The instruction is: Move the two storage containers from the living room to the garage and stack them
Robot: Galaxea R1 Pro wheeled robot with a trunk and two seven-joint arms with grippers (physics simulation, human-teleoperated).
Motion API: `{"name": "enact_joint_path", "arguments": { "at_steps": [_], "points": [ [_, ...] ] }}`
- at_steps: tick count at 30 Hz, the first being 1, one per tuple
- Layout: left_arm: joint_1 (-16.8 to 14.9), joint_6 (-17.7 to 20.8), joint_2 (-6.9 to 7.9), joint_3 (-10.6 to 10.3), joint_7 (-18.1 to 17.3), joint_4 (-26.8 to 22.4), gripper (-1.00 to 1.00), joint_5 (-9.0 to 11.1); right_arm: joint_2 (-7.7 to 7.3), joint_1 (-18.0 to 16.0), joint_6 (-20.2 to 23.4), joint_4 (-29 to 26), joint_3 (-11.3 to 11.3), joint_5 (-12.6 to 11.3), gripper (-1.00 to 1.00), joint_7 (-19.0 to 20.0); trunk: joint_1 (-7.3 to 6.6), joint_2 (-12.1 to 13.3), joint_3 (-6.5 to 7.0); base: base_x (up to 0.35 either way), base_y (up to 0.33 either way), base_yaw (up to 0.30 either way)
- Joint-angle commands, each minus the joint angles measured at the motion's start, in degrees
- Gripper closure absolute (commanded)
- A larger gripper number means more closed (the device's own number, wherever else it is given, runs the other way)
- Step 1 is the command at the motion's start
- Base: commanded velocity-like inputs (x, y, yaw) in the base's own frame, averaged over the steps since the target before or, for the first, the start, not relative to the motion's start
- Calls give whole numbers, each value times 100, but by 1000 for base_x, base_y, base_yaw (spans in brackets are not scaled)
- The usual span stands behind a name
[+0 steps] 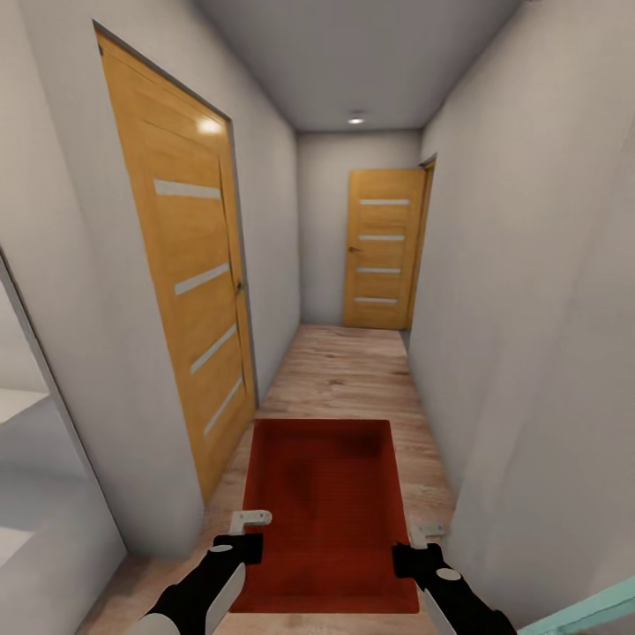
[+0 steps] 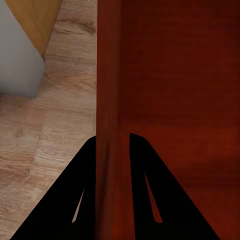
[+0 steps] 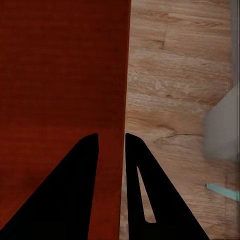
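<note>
I am in a narrow hallway, carrying one orange-red storage container (image 1: 322, 503) level in front of me, open side up. My left gripper (image 1: 250, 527) is shut on its left wall and my right gripper (image 1: 425, 536) on its right wall. In the left wrist view the left gripper (image 2: 112, 137) has its black fingers on either side of the container (image 2: 175, 75) wall. In the right wrist view the right gripper (image 3: 111, 136) pinches the container (image 3: 60, 65) rim in the same way.
Light wood-plank floor (image 1: 339, 370) runs ahead between close white walls. A shut wooden door (image 1: 190, 291) is on the left wall, and another door (image 1: 382, 250) stands at the far end. An opening (image 1: 18, 459) lies at my left, a teal edge (image 1: 582, 613) at bottom right.
</note>
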Motion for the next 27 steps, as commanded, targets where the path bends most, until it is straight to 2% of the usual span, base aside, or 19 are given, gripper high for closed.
{"name": "enact_joint_path", "arguments": {
  "at_steps": [1,11,16,27],
  "points": [
    [8,12,-353,-398,17,-9,100,146,255,-6,19,-318,-61,-176,100,-10,2,-5,-3,35,50,-234],
    [8,12,-353,-399,22,-9,100,143,255,-6,19,-318,-58,-176,100,-10,2,-5,-3,227,188,-238],
    [8,12,-353,-399,25,-9,100,143,255,-6,19,-318,-59,-176,100,-10,2,-5,-3,306,110,-47],
    [8,20,-353,-408,38,-9,100,142,255,-6,19,-318,-58,-176,100,-10,2,-5,-3,328,5,-44]
  ]
}}
